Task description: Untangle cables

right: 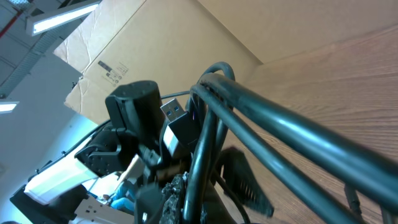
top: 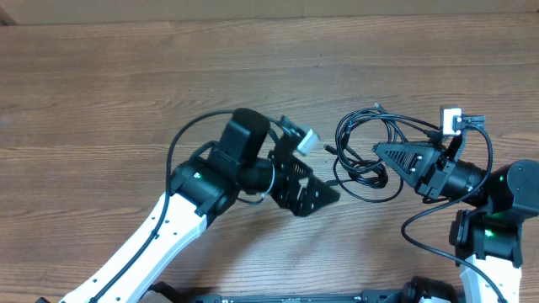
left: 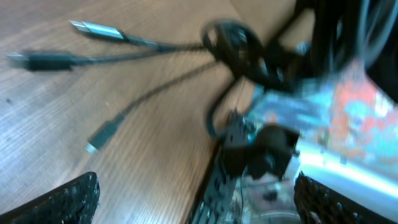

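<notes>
The cables are thin black cords looped in a knot right of the table's middle, with three plug ends fanned out flat. The right gripper is clamped on the bundle. The left gripper stands wide, just beside the bundle. Bare wooden table spreads left and toward the far edge.

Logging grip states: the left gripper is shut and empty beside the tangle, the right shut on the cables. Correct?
No: the left gripper is open, not shut; the left wrist view shows its fingers spread wide, empty. The right gripper is shut on the cables, as you said.
</notes>
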You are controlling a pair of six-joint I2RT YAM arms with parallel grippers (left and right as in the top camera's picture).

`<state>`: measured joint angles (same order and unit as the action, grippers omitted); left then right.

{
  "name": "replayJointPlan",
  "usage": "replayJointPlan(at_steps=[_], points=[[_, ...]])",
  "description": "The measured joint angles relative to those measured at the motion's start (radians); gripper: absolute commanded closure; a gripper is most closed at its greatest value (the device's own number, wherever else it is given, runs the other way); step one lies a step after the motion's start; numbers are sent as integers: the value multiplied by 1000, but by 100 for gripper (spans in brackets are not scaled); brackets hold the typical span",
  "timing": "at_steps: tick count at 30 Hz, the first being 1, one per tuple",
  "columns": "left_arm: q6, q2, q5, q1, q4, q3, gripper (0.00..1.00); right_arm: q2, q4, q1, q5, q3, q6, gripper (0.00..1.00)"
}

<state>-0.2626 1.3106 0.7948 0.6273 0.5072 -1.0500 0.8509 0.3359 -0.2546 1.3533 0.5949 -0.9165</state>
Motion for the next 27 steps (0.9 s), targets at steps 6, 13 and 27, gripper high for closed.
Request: replayJointPlan(at_steps=[6,13,27], points=[[89,0,6,8,14,0,0,0,0,0,0,0,0,96],[51,0,-64,8,-73,0,0,0,0,0,0,0,-8,96],[-63,29,-212,17,-139,0,0,0,0,0,0,0,-64,96]])
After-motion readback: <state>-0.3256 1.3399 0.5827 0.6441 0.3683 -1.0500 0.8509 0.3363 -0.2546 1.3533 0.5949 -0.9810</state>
